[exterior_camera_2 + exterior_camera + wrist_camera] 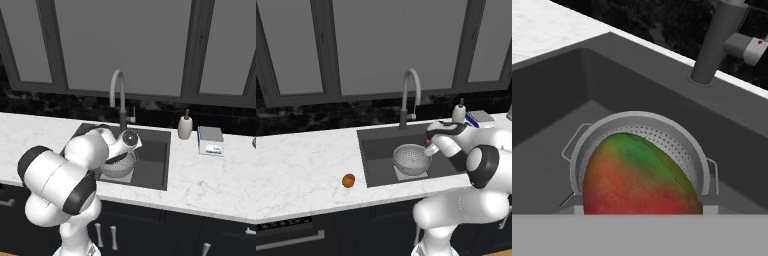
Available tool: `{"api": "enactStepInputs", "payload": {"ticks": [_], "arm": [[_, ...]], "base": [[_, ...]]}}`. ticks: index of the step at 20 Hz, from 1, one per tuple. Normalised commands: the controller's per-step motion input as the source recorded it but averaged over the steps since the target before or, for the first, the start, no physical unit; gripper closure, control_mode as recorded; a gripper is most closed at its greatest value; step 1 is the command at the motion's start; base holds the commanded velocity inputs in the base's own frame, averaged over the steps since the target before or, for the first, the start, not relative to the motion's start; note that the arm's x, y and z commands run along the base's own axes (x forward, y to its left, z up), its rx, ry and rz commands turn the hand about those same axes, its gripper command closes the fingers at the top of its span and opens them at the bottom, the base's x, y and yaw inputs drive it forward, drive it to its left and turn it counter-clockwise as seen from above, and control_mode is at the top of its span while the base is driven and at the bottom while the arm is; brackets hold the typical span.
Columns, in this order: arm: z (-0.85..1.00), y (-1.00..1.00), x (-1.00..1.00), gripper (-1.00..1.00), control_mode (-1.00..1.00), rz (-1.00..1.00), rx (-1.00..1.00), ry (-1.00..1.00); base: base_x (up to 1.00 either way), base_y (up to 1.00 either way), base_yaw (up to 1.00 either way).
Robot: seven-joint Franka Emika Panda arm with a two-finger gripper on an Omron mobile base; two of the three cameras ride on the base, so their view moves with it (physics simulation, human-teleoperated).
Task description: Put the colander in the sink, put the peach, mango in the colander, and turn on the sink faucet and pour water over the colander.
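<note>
Hand [429,145] grasping mango [639,176], held over colander [411,159] in sink [376,150], frame centre. Peach [348,180] on counter [301,165], lower left of the left base view.

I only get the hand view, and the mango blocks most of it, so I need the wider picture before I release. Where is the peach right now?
Observer: The peach lies on the white counter on the left side of the sink, outside the basin.
Operator: Is the tap running?
Observer: I see no stream under the faucet spout in either base view.
Operator: Where is the pincer relative to the colander?
Observer: In the left base view the pincer hangs at the colander rim's right side, a bit of the mango showing beside it.
</note>
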Motion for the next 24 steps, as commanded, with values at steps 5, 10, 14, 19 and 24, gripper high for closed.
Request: {"api": "enactStepInputs", "payload": {"ticks": [5, 10, 14, 19, 24], "arm": [[-0.35, 0.16, 0.23, 1.00, -1.00, 0.03, 0.00, 0.00], [-0.34, 0.20, 0.22, 1.00, -1.00, 0.02, 0.00, 0.00], [-0.33, 0.08, 0.15, 1.00, -1.00, 0.01, 0.00, 0.00], [-0.32, 0.00, 0.15, 1.00, -1.00, 0.01, 0.00, 0.00], [-0.32, 0.02, 0.23, 1.00, -1.00, 0.02, 0.00, 0.00]], "base": [[0.00, 0.00, 0.00], [0.00, 0.00, 0.00], [0.00, 0.00, 0.00], [0.00, 0.00, 0.00], [0.00, 0.00, 0.00]]}}
